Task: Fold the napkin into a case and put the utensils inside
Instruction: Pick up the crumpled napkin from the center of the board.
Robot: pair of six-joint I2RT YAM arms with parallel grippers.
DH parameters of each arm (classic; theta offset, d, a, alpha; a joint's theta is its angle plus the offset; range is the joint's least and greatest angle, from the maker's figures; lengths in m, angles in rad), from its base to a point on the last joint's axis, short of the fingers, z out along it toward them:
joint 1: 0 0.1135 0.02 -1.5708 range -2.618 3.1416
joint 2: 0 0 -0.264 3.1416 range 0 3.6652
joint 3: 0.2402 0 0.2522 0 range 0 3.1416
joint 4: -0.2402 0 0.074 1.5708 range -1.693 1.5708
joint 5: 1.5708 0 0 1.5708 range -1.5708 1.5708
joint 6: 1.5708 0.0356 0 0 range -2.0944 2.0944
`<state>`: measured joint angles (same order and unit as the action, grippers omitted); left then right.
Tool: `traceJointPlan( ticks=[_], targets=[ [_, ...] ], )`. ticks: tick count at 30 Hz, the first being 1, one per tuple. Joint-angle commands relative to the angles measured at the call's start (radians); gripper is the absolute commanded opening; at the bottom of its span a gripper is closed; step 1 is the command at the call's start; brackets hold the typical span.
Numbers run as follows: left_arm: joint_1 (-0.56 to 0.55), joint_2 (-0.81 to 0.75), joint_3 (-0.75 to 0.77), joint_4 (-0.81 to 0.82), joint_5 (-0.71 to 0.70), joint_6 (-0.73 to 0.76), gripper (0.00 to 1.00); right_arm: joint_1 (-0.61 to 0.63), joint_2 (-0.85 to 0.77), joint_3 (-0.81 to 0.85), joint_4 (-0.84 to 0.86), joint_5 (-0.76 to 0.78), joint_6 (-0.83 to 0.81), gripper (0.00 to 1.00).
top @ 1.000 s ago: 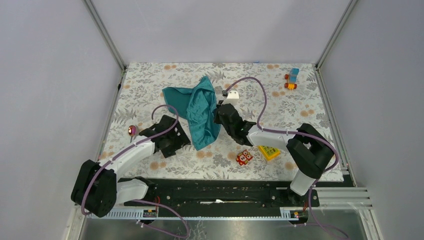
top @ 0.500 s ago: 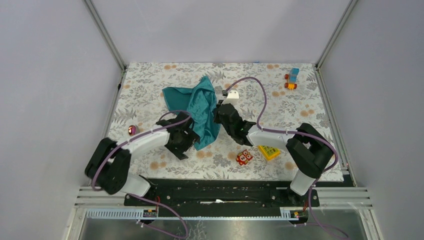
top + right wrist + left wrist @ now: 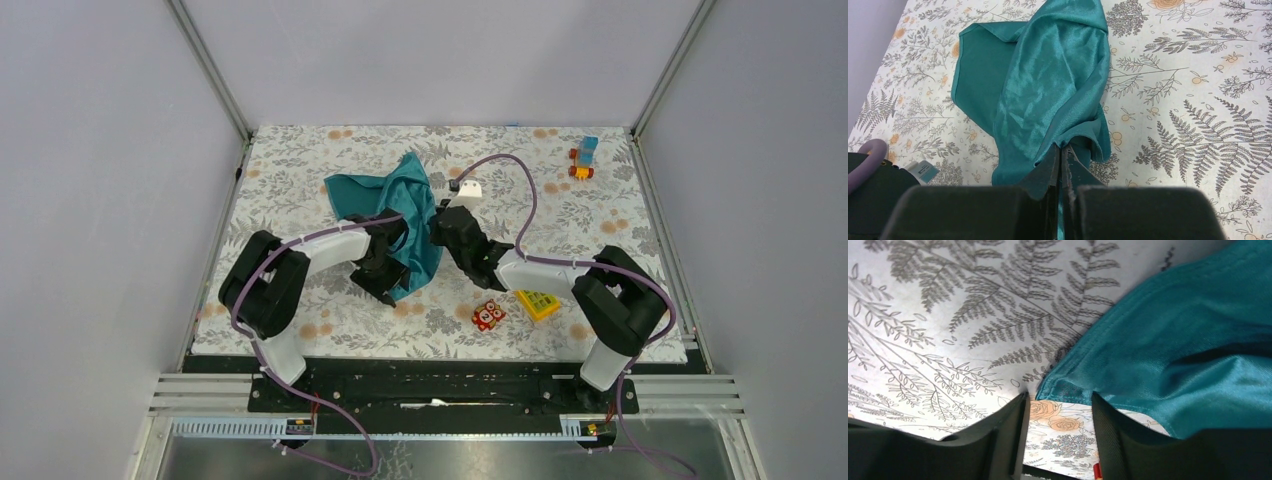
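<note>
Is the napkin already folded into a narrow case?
No, the napkin is crumpled and loose, one edge pinched in the right tool.

We get even, diffuse light in the overhead view, with only faint, soft shadows on the floral table cover (image 3: pixel 600 220). At the right wrist the napkin (image 3: pixel 1048 100) shows a pale sheen along its folds. At the left wrist the fingers (image 3: pixel 993 440) of the left gripper (image 3: pixel 1059 407) loom dark and soft-edged, while the fern print is sharp
</note>
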<state>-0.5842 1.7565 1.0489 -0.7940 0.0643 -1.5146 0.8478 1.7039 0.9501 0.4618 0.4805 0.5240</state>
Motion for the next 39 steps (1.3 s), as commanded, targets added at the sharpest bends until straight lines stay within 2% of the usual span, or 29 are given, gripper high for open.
traceJointPlan(
  ticks=[1,3,6,7,8,11,15,18,20,23,26,28,30,34,39],
  targets=[
    [-0.001,0.066,-0.048,-0.035,-0.043,-0.118,0.48,-0.013,-0.041,-0.01,0.043,0.025,0.01,0.0],
    [0.009,0.078,-0.053,-0.031,-0.082,-0.112,0.39,-0.013,-0.04,-0.004,0.046,0.004,0.0,0.01],
    [0.037,0.074,-0.048,-0.03,-0.141,-0.072,0.2,-0.013,-0.026,0.012,0.051,-0.075,-0.027,0.03],
    [0.044,0.059,-0.045,-0.031,-0.164,-0.059,0.08,-0.012,-0.022,0.013,0.058,-0.106,-0.036,0.03],
    [0.048,0.038,-0.044,-0.034,-0.191,-0.049,0.0,-0.012,-0.019,0.012,0.068,-0.131,-0.038,0.04],
    [0.053,-0.07,-0.039,-0.043,-0.298,-0.01,0.0,-0.012,-0.02,0.013,0.075,-0.17,-0.041,0.04],
    [0.05,-0.287,-0.004,-0.048,-0.432,0.113,0.0,-0.012,-0.051,0.023,0.029,-0.184,-0.048,0.05],
    [0.05,-0.447,0.04,-0.035,-0.469,0.277,0.0,-0.011,-0.075,0.088,-0.141,-0.22,0.007,0.04],
    [0.05,-0.566,0.056,-0.003,-0.481,0.394,0.0,-0.006,-0.083,0.129,-0.24,-0.332,0.053,0.05],
    [0.051,-0.748,0.047,0.035,-0.52,0.512,0.0,0.023,-0.09,0.157,-0.318,-0.579,0.088,0.17],
    [0.052,-0.889,0.039,0.095,-0.527,0.632,0.0,0.034,-0.117,0.082,-0.232,-0.749,0.162,0.36],
    [0.053,-0.947,0.039,0.167,-0.448,0.737,0.0,0.034,-0.132,0.006,-0.154,-0.788,0.218,0.54],
    [0.052,-0.965,0.063,0.211,-0.367,0.822,0.0,0.025,-0.132,-0.025,-0.133,-0.77,0.257,0.67],
    [0.052,-0.924,0.18,0.222,-0.257,0.918,0.0,-0.001,-0.098,-0.06,-0.093,-0.761,0.343,0.75],
    [0.052,-0.861,0.334,0.225,-0.201,0.989,0.0,0.0,-0.05,-0.007,-0.167,-0.761,0.226,0.8]
  ],
)
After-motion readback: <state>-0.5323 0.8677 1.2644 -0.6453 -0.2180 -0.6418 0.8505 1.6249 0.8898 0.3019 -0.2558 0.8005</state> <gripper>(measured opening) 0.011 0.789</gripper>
